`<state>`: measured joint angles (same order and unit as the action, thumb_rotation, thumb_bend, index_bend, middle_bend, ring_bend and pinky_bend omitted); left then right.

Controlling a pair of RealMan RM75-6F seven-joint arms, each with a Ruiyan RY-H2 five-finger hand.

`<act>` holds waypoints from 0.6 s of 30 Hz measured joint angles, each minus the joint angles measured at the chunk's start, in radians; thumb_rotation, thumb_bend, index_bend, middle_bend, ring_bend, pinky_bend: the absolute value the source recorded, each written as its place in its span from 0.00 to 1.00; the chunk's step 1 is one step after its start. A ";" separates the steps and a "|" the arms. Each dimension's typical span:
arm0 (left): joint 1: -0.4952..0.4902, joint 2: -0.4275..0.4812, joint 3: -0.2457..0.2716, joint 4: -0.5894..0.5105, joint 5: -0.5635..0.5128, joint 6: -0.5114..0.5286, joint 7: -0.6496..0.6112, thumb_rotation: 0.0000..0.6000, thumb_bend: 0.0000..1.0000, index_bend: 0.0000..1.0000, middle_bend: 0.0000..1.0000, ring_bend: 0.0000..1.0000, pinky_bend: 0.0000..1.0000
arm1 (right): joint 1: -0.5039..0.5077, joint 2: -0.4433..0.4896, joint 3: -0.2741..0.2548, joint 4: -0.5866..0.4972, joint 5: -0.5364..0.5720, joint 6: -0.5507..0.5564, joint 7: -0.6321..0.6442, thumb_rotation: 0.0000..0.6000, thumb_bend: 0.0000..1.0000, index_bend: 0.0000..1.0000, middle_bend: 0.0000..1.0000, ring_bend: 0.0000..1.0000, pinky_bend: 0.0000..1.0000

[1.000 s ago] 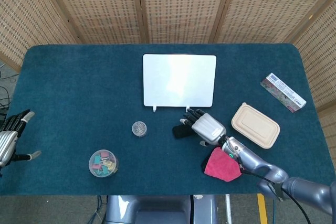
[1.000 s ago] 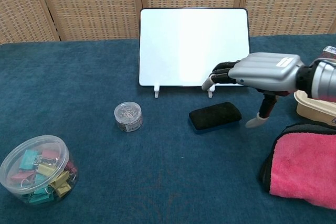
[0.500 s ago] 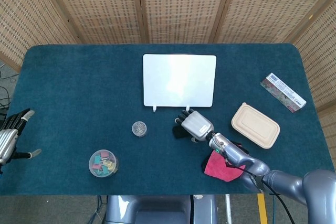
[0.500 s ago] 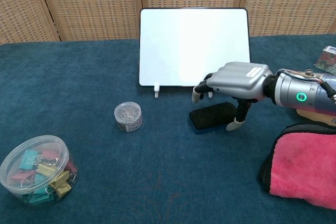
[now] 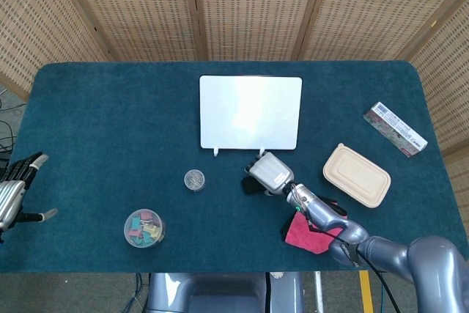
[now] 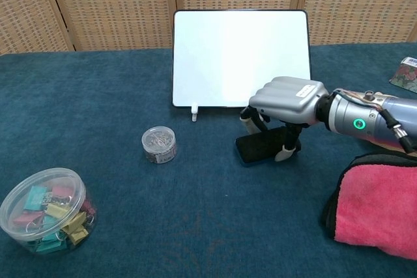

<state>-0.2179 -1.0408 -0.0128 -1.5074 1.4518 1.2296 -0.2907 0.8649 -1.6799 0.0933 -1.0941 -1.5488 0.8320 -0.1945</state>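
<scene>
One robot hand (image 6: 281,110) over felt eraser (image 6: 260,148)

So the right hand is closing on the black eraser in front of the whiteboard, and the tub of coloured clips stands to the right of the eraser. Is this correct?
Not quite: the tub of coloured clips stands to the left of the black eraser, near the front table edge, as the chest view shows. The right hand is indeed over the eraser, before the whiteboard.

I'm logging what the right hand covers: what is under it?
Under the right hand lies the black eraser on the table, fingers down along both its sides. Its right end is covered; whether it is gripped cannot be told.
</scene>
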 measured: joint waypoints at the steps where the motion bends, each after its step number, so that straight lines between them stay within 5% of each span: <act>1: 0.000 0.000 0.000 0.000 0.001 0.000 0.000 1.00 0.00 0.00 0.00 0.00 0.00 | 0.001 -0.003 -0.003 0.005 -0.006 0.007 0.009 1.00 0.21 0.58 0.62 0.54 0.55; 10: 0.002 0.002 0.001 0.003 0.002 0.004 -0.011 1.00 0.00 0.00 0.00 0.00 0.00 | 0.000 -0.005 -0.006 0.014 -0.059 0.128 0.067 1.00 0.26 0.60 0.63 0.55 0.56; 18: -0.002 0.000 0.001 0.003 0.000 -0.004 -0.007 1.00 0.00 0.00 0.00 0.00 0.00 | 0.046 -0.017 0.099 0.104 -0.066 0.251 0.080 1.00 0.28 0.60 0.63 0.55 0.56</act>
<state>-0.2199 -1.0403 -0.0118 -1.5049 1.4516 1.2260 -0.2976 0.9111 -1.6966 0.1928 -0.9904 -1.6143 1.0828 -0.1148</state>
